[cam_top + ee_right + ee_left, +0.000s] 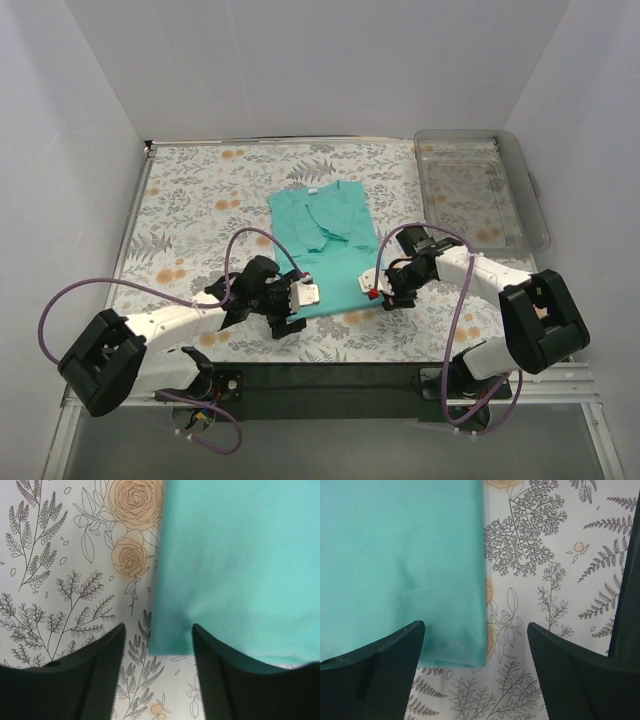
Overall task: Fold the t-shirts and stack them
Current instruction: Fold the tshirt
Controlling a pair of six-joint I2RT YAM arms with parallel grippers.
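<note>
The left gripper point(475, 632) has its jaws well apart with nothing pinched between them. In its wrist view one black finger point(380, 672) overlaps the shirt's corner, while the other stands over bare tablecloth; the cloth's side edge and hem run through the gap. Whether the first finger touches the fabric cannot be told.

The right gripper point(157, 630) also has its jaws parted, though less widely. The other near corner of the shirt lies in the gap, one finger point(235, 680) over the fabric and the other over the printed cloth just beside it. Nothing is clamped here either.

The teal-green shirt point(325, 245) lies flat near the middle of the table, folded into a narrow upright rectangle. Its neck opening is at the far end and its straight hem at the near end. A few soft creases run down from the collar. From above, the left gripper sits at the near left corner of the hem and the right gripper at the near right corner, the two arms reaching in from either side.

Under it all is a tablecloth point(200, 190) printed with grey ferns and orange roses. A clear plastic tray point(530, 215) stands at the far right corner, well apart from the shirt. A purple cable point(60, 300) loops off each arm.
</note>
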